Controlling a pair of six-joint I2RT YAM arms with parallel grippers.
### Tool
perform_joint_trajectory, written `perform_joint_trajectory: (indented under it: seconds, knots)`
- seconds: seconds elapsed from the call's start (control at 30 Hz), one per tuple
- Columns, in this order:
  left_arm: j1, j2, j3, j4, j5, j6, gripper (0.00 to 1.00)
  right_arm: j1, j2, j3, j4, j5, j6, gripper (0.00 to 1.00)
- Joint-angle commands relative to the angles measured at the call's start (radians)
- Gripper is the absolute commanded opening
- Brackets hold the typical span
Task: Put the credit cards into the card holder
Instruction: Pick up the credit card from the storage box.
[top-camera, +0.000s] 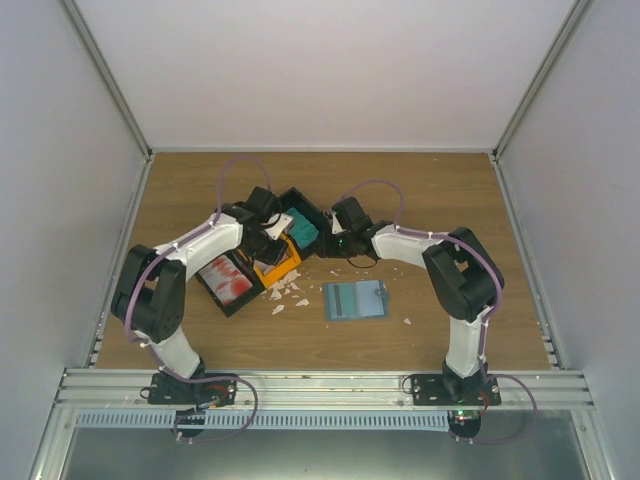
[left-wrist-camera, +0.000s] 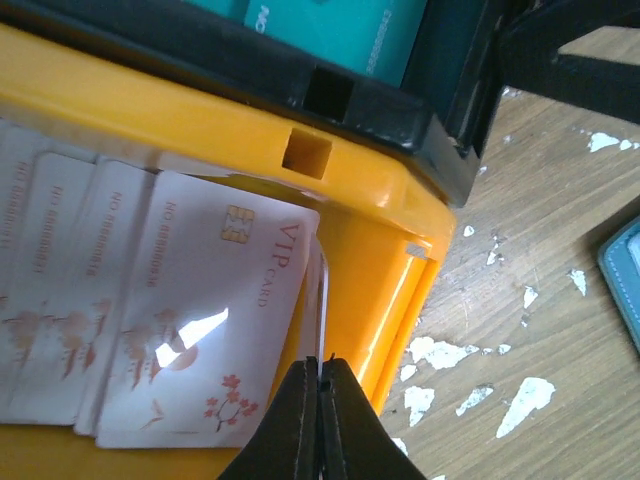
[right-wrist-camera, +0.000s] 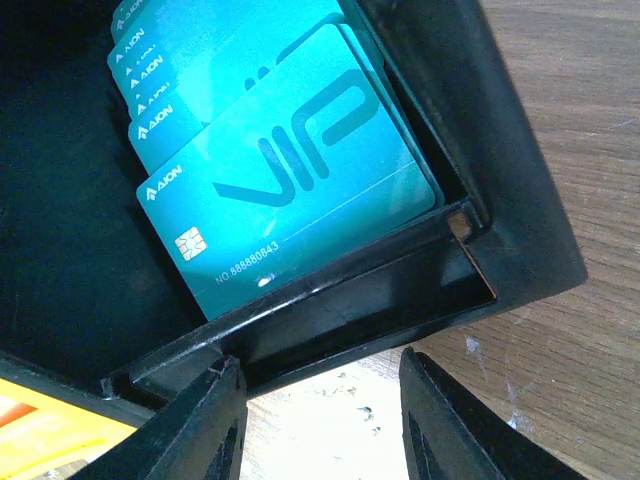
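Nearest the arm bases, the card holder (top-camera: 355, 299) lies flat on the table (top-camera: 450, 200), off to the right of a scatter of white scraps (top-camera: 285, 293). It's well apart from both grippers, and from overhead I can't tell whether any card is in it.

By my reading we're at the pick-up step: a card is being drawn from the bin (right-wrist-camera: 350, 310), and none is on its way to the holder yet.

One step further out is the left gripper (left-wrist-camera: 320, 375), down inside the orange compartment (left-wrist-camera: 380, 230). Its fingers are pressed together with barely a sliver between them. In that sliver sits what looks like a white card (left-wrist-camera: 320, 300), seen edge-on and standing just beside the fanned white cards (left-wrist-camera: 200, 320). So it's clamped on one card, I'd judge.

Next it needs a clean lift clear of the orange wall without dragging a neighbour. Then the card goes across to the holder, and sliding it in may need that holder steadied.

Farther back, the right gripper (right-wrist-camera: 320, 375) is partly open and holds nothing. It hovers at the black corner wall of the far compartment, where the teal cards (right-wrist-camera: 290, 170) lie fanned. I can't say whether it touches the wall.
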Motion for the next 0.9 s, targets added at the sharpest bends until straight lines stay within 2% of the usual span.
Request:
perform_joint_trajectory:
  seconds: [0.0, 0.17, 0.3, 0.5, 0.67, 0.77, 0.87]
  knots:
    - [-0.014, -0.075, 0.017, 0.014, -0.034, -0.005, 0.00, -0.002, -0.009, -0.020, 0.007, 0.016, 0.006, 0.43]
    - [-0.014, -0.135, 0.046, 0.014, -0.117, -0.014, 0.00, -0.001, -0.045, -0.027, 0.007, 0.025, 0.004, 0.43]
    - [-0.014, -0.222, 0.055, 0.037, -0.102, -0.054, 0.00, -0.003, -0.130, -0.038, -0.011, 0.054, -0.010, 0.46]
    - [-0.014, -0.368, 0.022, 0.167, 0.081, -0.201, 0.00, -0.005, -0.382, -0.145, 0.020, 0.017, -0.042, 0.57]
    - [-0.014, -0.484, -0.060, 0.381, 0.328, -0.446, 0.00, -0.008, -0.582, -0.270, 0.157, -0.227, -0.046, 0.70]
    - [-0.014, -0.549, -0.131, 0.530, 0.476, -0.601, 0.00, -0.010, -0.672, -0.329, 0.275, -0.322, 0.020, 0.72]
    - [-0.014, -0.580, -0.166, 0.618, 0.575, -0.687, 0.00, -0.009, -0.739, -0.379, 0.372, -0.380, 0.102, 0.70]
